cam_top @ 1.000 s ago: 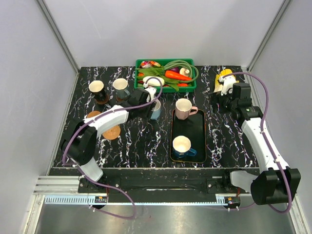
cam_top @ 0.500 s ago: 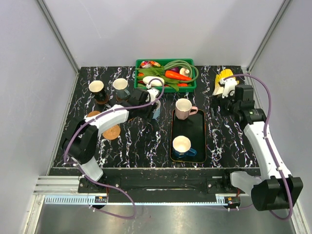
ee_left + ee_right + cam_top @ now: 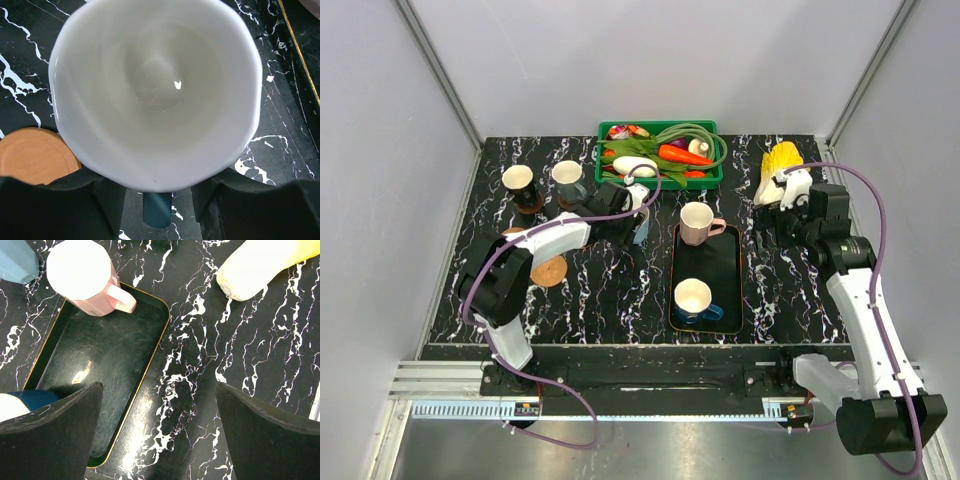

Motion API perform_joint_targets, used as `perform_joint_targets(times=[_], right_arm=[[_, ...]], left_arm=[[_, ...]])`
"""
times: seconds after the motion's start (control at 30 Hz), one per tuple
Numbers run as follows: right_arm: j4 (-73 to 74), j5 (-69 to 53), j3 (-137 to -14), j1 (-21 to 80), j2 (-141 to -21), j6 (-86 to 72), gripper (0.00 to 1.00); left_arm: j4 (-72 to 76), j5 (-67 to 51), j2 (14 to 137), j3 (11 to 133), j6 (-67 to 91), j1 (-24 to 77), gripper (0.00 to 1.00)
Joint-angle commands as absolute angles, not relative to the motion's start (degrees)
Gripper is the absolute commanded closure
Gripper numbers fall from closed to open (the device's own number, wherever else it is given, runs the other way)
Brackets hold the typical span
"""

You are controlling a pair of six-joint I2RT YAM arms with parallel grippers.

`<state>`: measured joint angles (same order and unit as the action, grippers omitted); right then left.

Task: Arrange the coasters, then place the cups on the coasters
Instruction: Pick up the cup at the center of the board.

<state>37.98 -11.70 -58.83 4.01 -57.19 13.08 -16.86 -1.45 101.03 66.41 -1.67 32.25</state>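
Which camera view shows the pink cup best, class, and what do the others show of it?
The right wrist view: the pink cup is large and sharp, handle plain, at the black tray's end. The top external view shows it small. The left wrist view is filled by another cup.

Left arm (image 3: 545, 240) reaching forward, left gripper (image 3: 159, 200) angled down, right gripper (image 3: 159, 425) wide open.
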Motion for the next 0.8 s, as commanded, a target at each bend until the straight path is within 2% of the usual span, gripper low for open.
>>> perform_joint_targets(times=[0.0,0.3,0.47,0.67,0.77], right_arm=[[38.5,-13.4,-57.5,3.7,-53.2,12.8,0.00],[37.8,-12.7,-54.5,3.7,-49.6,12.7,0.00],[38.1,-12.6,-54.1,3.7,-47.8,12.6,0.00],[38.1,-12.4,-53.1,3.7,-45.7,12.9,0.00],[38.1,-12.3,-52.6,3.7,-44.8,13.3,0.00]], left_arm=[[-14.1,-0.8,101.4,68.5,-2.2,32.3,0.48],[-14.1,-0.7,101.9,68.2,-2.5,32.3,0.60],[-14.2,-0.4,101.7,67.5,-2.8,32.4,0.61],[-14.7,-0.3,101.3,67.6,-3.3,32.3,1.00],[-14.9,-0.3,101.0,68.0,-3.3,32.3,1.00]])
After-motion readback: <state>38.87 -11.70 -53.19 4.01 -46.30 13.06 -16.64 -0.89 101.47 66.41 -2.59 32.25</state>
